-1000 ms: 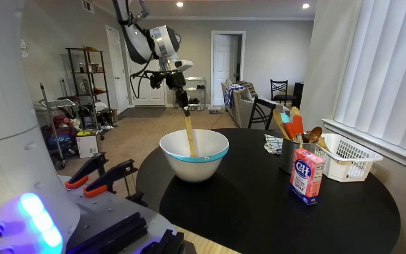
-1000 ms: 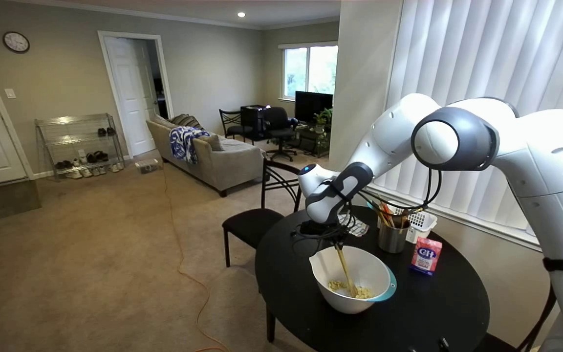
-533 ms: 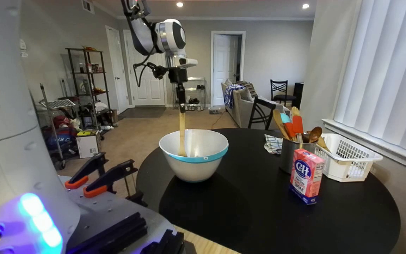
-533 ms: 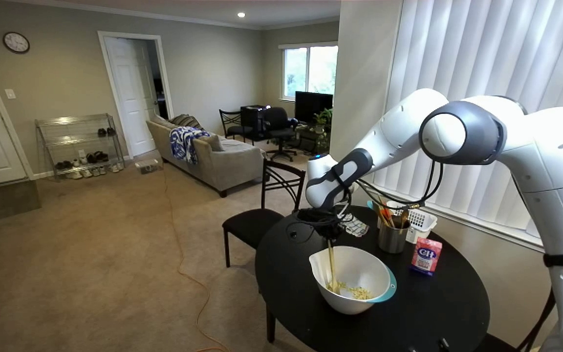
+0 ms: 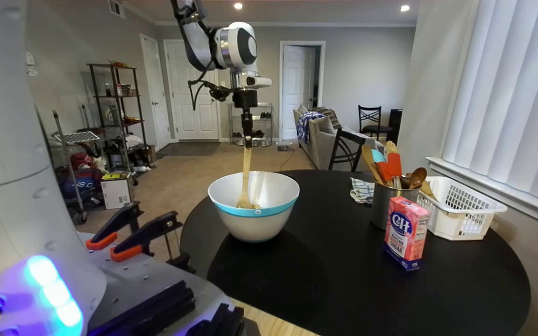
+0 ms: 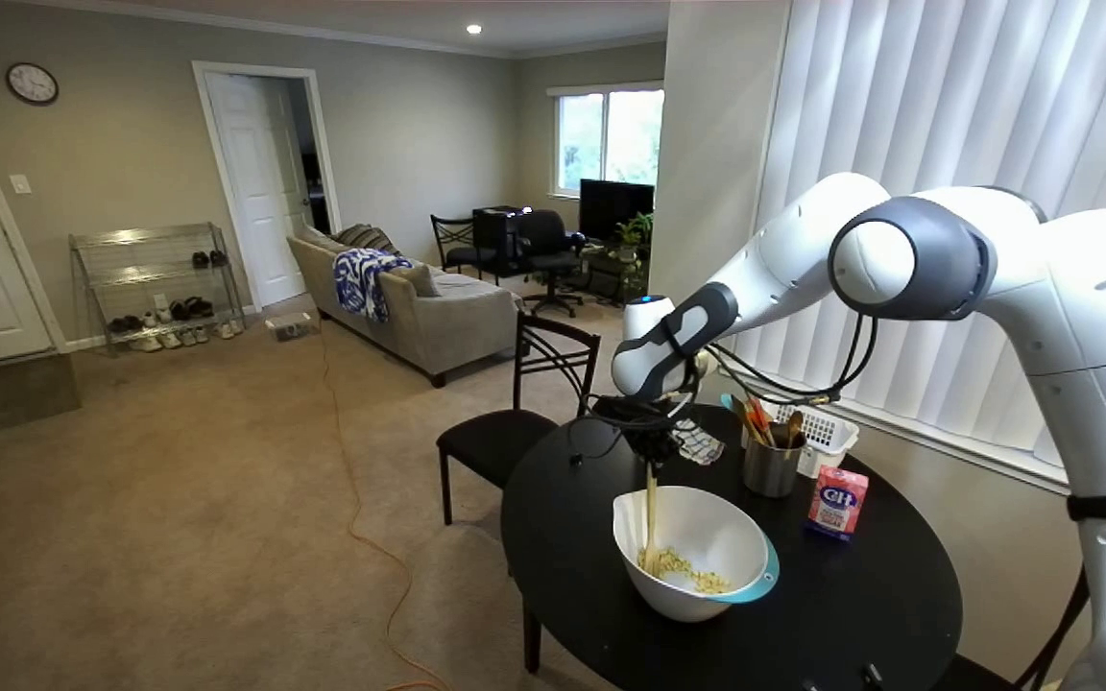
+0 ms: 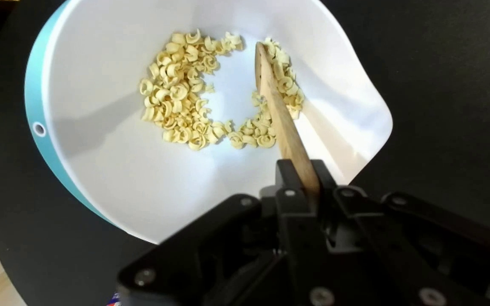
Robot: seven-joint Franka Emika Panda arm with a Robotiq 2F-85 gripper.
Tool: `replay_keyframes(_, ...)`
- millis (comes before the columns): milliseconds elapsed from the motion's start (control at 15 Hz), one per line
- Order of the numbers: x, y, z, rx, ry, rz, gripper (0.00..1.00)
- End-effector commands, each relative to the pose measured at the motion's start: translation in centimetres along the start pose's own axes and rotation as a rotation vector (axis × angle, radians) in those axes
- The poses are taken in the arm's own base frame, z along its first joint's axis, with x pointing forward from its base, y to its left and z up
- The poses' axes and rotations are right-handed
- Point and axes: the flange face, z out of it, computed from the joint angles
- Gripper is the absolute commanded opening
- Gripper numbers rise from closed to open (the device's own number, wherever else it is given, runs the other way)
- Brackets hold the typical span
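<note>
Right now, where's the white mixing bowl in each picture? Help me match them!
In an exterior view: the mixing bowl is just left of the middle, a bit low.
In an exterior view: the mixing bowl is low, right of the middle.
Wrist view: the mixing bowl fills most of the upper part, cut off on top.
Shared landmark: the wooden cooking utensil gripped by the pincer, dipping into the mixing bowl in all three.

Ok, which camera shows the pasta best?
The wrist view: looking down into the bowl, it shows the pasta large, individual pieces distinct. Both exterior views show less: the pasta looks small or the bowl's wall hides most of it.
</note>
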Motion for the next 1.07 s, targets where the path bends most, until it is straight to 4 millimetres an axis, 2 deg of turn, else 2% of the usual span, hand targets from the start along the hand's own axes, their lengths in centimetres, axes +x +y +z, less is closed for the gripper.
replay_keyframes(0, -1.0, -0.1, 0.0, 0.029, 0.080, 0.038, 0.03)
replay_keyframes(533, -2.3, 0.0, 0.1, -0.050, 0.364, 0.039, 0.03)
replay_keyframes(733, -2.6, 0.7, 0.5, -0.136, 0.372, -0.005, 0.03)
replay_keyframes(1000, -3.1, 0.8, 0.6, -0.159, 0.352, -0.057, 0.03)
